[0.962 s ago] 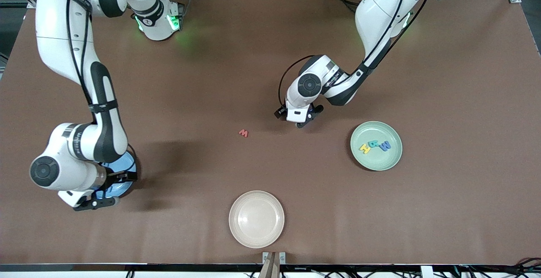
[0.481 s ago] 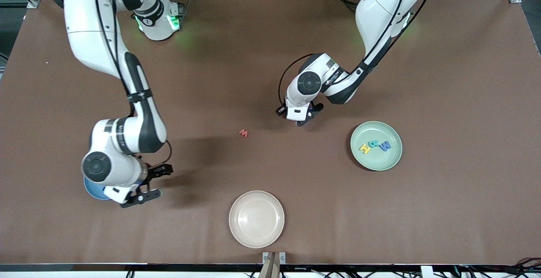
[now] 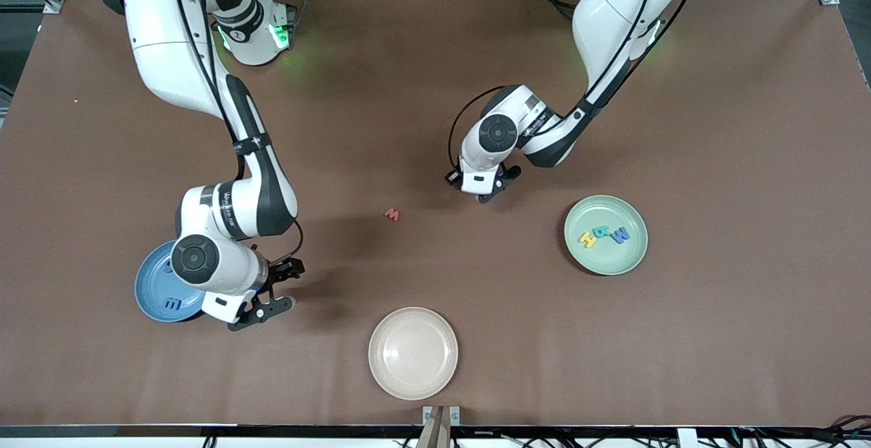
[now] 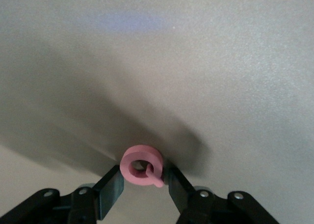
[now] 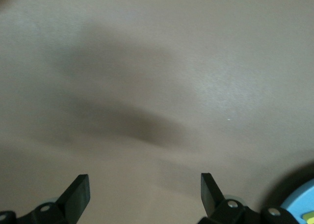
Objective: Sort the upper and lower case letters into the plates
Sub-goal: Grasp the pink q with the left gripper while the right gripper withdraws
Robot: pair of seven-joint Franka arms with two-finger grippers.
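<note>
From the blue plate, holding blue and yellow letters, beside my spread, empty right gripper, past the red letter lying unsorted, I have my left gripper part open around a pink letter, three letters sitting in the green plate.

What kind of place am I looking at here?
Most likely a robotics lab: two white arms work at a brown table, the left gripper part open around a pink letter, with plates of toy letters and aluminium framing with cables along the edge.
</note>
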